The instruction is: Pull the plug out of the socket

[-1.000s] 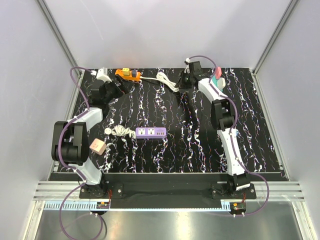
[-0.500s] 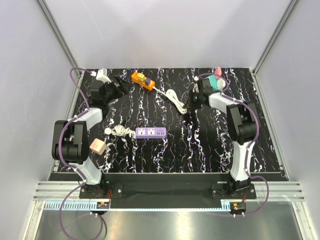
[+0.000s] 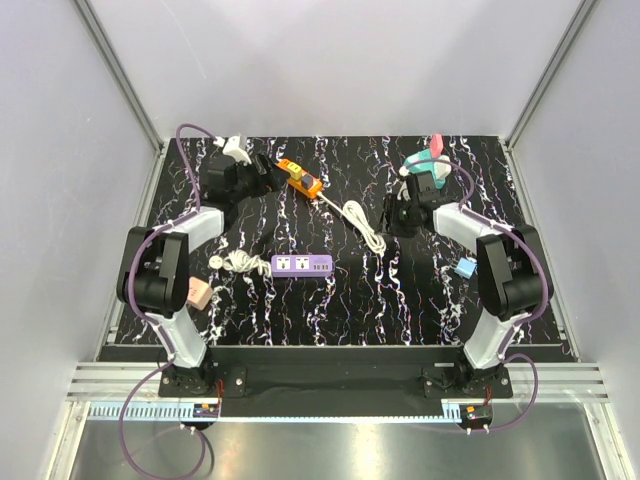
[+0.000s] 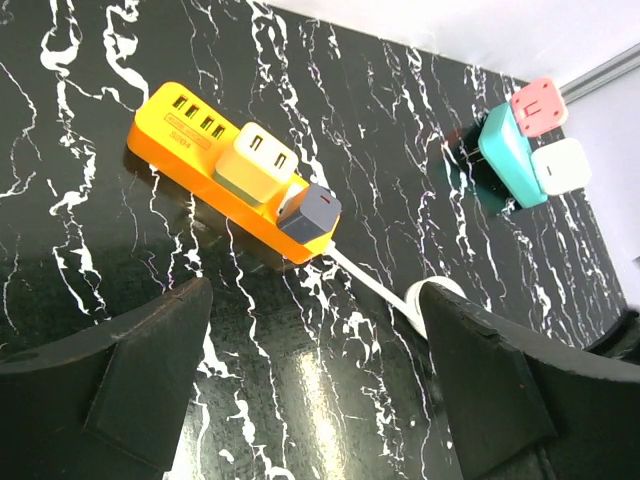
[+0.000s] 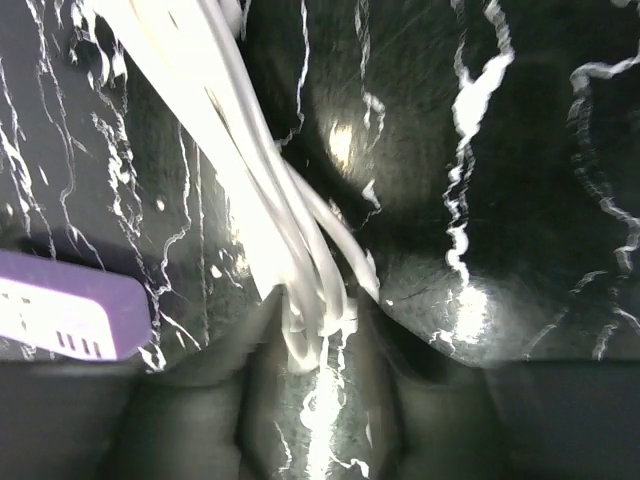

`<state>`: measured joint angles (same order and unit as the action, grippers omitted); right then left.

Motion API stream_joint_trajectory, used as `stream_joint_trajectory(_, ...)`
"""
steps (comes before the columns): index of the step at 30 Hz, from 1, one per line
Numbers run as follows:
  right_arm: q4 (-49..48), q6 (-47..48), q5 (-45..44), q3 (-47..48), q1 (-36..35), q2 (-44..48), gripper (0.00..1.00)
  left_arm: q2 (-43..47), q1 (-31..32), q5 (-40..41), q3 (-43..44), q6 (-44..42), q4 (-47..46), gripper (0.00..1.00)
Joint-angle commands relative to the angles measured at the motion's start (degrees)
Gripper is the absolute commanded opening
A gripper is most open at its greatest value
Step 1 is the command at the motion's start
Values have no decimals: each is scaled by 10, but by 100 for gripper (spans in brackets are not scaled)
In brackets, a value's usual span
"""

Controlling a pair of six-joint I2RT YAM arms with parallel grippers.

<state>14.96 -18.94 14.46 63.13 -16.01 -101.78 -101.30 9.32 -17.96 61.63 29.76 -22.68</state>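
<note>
Top external view: the left gripper (image 3: pixel 268 181) is raised at the far left of the black marbled table (image 3: pixel 330 310), just beside the near end of an orange power strip (image 3: pixel 300 178). A white cord (image 3: pixel 355 212) runs from the strip's other end toward the right gripper (image 3: pixel 389 226), which points down at the cord's looped end. A purple power strip (image 3: pixel 302 265) lies nearer the arm bases, well apart from the orange one, and a teal power strip (image 3: pixel 423 160) sits at the far right.

Left wrist view: a cream plug (image 4: pixel 257 160) and a grey plug (image 4: pixel 308 212) are both seated side by side in the orange strip. The two fingers (image 4: pixel 150 360) stand wide apart with nothing between them.

Right wrist view: the bundled cord loops lie between the blurred dark fingers (image 5: pixel 200 400). Whether they clamp the cord or merely flank it cannot be told.
</note>
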Motion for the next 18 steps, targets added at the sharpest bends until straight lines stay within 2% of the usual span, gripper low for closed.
stream_joint_trajectory(1,0,27,-37,71,-4,16,56,-14,0,27,26,-22,-21,89)
stream_joint_trajectory(4,-19,17,-8,184,-8,-63,73,-28,9,59,44,-32,3,90)
stream_joint_trajectory(5,-23,15,-1,210,-10,-63,75,-30,11,71,49,-35,10,91)
stream_joint_trajectory(7,-39,14,9,261,-21,-122,79,-34,18,94,61,-45,20,91)
stream_joint_trajectory(8,-42,14,20,319,-27,-166,81,-38,19,98,65,-46,21,91)
stream_joint_trajectory(10,-42,19,58,384,-41,-213,79,-45,20,101,70,-44,21,91)
stream_joint_trajectory(11,-38,21,72,442,-45,-257,71,-50,20,102,69,-44,19,91)
stream_joint_trajectory(14,-12,36,115,524,-57,-316,61,-58,20,100,69,-44,17,91)
stream_joint_trajectory(15,-12,50,119,531,-61,-325,55,-60,20,99,68,-44,15,92)
stream_joint_trajectory(18,-10,72,114,537,-70,-348,53,-59,20,99,60,-44,7,92)
